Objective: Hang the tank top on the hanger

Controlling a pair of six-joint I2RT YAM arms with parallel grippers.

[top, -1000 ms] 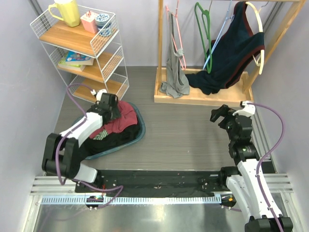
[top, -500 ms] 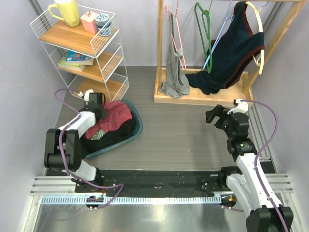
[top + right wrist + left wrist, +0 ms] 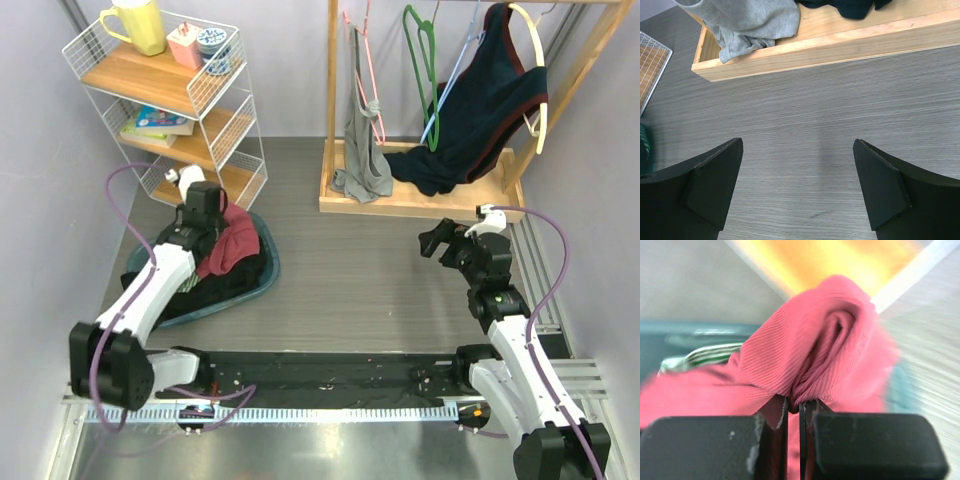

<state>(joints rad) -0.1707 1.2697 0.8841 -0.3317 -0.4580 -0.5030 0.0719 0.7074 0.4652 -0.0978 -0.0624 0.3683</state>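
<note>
- Our left gripper [image 3: 794, 407] was clamped on a fold of the tank top [image 3: 810, 355], in the teal basin [image 3: 268, 268] at left.
- Our right gripper [image 3: 797, 150] hung with fingers apart; the hanger [image 3: 447, 88] hung on the far rack [image 3: 331, 90].

Pale lilac walls [image 3: 40, 150] close in on three sides of a grey wood-grain floor [image 3: 360, 280], evenly lit, with only soft shadows. At ten o'clock a white wire shelf unit [image 3: 222, 85] with three wooden boards stands against the wall, a yellow mug [image 3: 135, 25] on its top board and books [image 3: 158, 122] on the middle one. At one o'clock a light wooden clothes rack [image 3: 330, 100] rises from a shallow wooden base [image 3: 430, 207], and at six o'clock a black strip [image 3: 330, 370], a toothed metal rail [image 3: 330, 412] and brushed steel [image 3: 300, 450] edge the floor.
</note>
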